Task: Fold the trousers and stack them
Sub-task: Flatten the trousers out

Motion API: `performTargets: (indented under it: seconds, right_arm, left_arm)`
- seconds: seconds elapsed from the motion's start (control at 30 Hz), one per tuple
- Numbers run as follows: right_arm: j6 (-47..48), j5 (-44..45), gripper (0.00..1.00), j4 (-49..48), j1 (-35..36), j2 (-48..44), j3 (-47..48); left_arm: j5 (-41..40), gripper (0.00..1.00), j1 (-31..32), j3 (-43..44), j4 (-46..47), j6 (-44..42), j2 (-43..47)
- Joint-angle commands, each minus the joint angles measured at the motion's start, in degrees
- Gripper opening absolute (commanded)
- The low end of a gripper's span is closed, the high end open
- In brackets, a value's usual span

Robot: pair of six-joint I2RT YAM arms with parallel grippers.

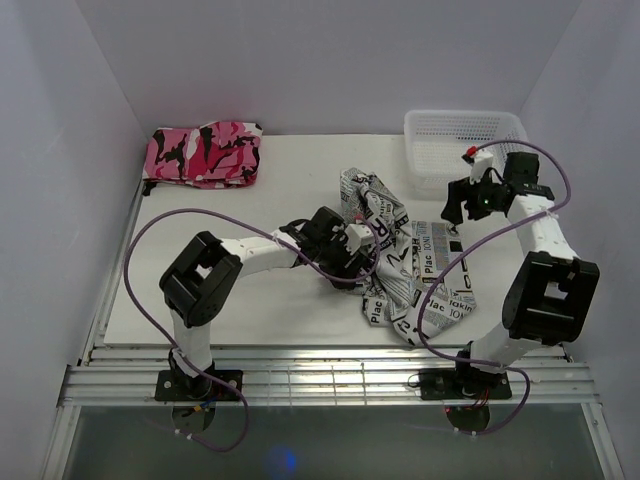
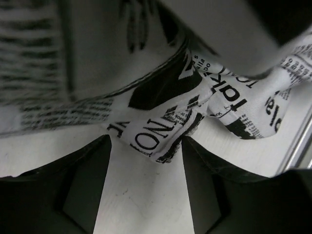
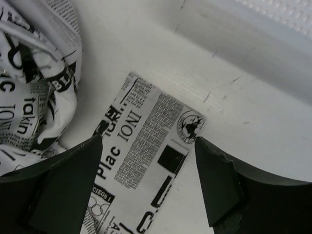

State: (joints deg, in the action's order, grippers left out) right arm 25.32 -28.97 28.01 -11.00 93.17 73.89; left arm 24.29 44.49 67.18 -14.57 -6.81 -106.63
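The trousers [image 1: 405,270] lie in a crumpled heap on the table [image 1: 250,310], just on the near side of the basket [image 1: 465,140], and no fold has been made yet. One leg end [image 3: 144,161] runs out flat from the heap on the side nearest the basket.

The left gripper [image 1: 352,240] is pushed into the side of the heap farthest from the basket. Its jaws stand apart with a ridge of cloth lying between the fingers [image 2: 83,185], and it does not appear to be clamped on it. The right gripper [image 1: 458,210] hovers between the basket and the heap, over the flat leg end, with its jaws wide and nothing held.

The step in hand looks like opening out the heap before any fold. The next move probably calls for the left gripper to close on its ridge and the right to drop and pinch the leg end. The two would then draw apart to lay the cloth flat.

Only the top view shows the whole layout, including a camouflage garment [image 1: 203,153] well apart from the basket along the far edge. The left wrist view shows the ridge between the fingers, which the arm hides from above. The right wrist view shows the leg end's square corner lying flat.
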Motion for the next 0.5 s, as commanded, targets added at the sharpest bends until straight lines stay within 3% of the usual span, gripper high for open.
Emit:
performTargets:
  seconds: [0.0, 0.03, 0.07, 0.17, 0.27, 0.47]
  right_arm:
    - [6.1, -1.8, 0.81, 8.2, 0.8, -2.8, -7.8]
    - [6.1, -1.6, 0.8, 7.7, 1.2, -3.2, -9.6]
    - [6.1, -1.4, 0.79, 6.4, 1.5, -3.2, -11.1]
    - [4.5, 0.2, 0.75, 2.9, 3.4, -1.2, -15.6]
    - [2.9, 3.9, 0.69, 0.3, 4.4, 3.4, -16.8]
    - [1.3, 12.3, 0.57, -0.7, 4.3, 11.7, -13.8]
  left_arm:
    - [-2.0, 0.67, 2.3, 1.8, 1.8, -0.9, -1.6]
    - [-3.4, 0.56, 2.4, 2.3, 0.9, -1.3, -2.1]
    - [-4.3, 0.35, 2.4, 2.9, -0.5, -1.7, -2.4]
    - [-8.3, 0.0, 1.8, 3.2, -6.6, -4.3, -0.6]
    - [-7.3, 0.0, -1.6, 0.2, -10.6, -5.0, 6.9]
    - [-6.5, 0.0, -15.4, -2.8, -20.6, -8.2, 24.3]
